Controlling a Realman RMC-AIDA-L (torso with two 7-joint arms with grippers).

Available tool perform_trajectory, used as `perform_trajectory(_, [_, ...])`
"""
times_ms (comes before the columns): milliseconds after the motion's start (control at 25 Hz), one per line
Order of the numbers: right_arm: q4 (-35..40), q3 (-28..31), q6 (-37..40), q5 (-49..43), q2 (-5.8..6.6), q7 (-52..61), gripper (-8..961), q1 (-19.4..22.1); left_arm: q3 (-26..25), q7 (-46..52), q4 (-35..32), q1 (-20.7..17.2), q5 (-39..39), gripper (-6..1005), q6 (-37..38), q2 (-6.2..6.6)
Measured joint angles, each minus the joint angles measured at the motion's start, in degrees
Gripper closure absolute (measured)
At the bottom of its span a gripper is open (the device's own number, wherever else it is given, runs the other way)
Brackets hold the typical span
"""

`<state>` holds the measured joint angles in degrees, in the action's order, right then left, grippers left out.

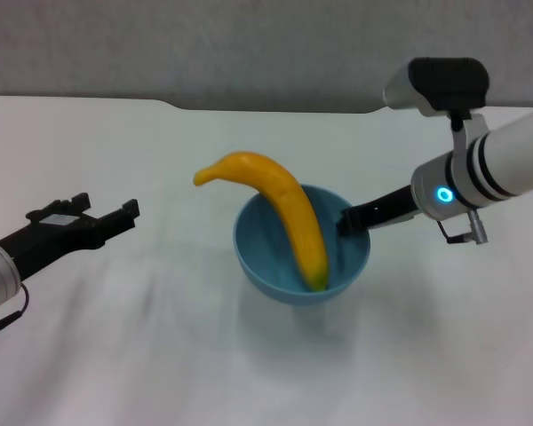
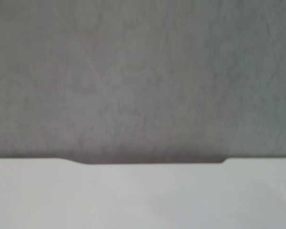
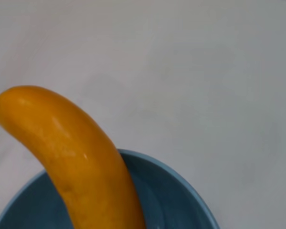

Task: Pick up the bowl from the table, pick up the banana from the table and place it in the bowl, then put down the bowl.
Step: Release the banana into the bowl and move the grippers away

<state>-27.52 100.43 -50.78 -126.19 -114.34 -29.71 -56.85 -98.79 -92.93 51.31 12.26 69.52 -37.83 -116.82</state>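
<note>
So the banana [image 1: 284, 213] is already sitting in the bowl [image 1: 258, 257], one end down on the bottom and the stem end sticking way out over the far-left rim. The bowl is being held up off the table [image 1: 115, 355], judging by the shadow under it. The right gripper [image 1: 348, 220] is pinching the bowl's right rim, jaws closed narrow on the wall. The left gripper [image 1: 124, 213] is hanging well off to the left, jaws wide open and holding nothing.

My take on handling: the bowl looks rigid, glossy and probably slippery, and it's hanging from a single rim pinch, so it could be wanting to rotate in the grip. The banana is only leaning in there and is longer than the bowl is wide, so it's top-heavy toward the stem side. Any tilt that way and it's probably rolling out. Lowering it flat and slow seems like the safe call.
</note>
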Motion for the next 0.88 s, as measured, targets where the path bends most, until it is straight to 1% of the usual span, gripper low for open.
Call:
perform_trajectory(80, [0.79, 0.04, 0.90, 0.15, 0.05, -0.26, 920, -1.01, -0.04, 1.48, 0.01, 0.57, 2.04, 104, 0.32, 0.00])
perform_trajectory(200, [2.68, 0.09, 2.86, 0.25, 0.18, -0.74, 919, -2.57, -0.09, 1.94, 0.02, 1.18, 2.49, 104, 0.44, 0.00])
perform_trajectory(360, [8.64, 0.11, 5.99, 0.59, -0.22, -2.72, 918, -5.23, 0.00, 1.94, 0.01, 2.09, 2.52, 104, 1.16, -0.13])
perform_trajectory(640, [11.63, -0.59, 7.83, 2.38, -0.86, -3.51, 917, -4.66, 0.06, 1.97, -0.40, 2.69, 2.43, 103, 1.61, -0.17])
perform_trajectory(880, [13.49, -1.59, 8.36, 8.07, -1.30, -7.17, 915, -3.08, 0.57, 2.03, -0.48, 2.78, 2.22, 103, 1.67, -0.26])
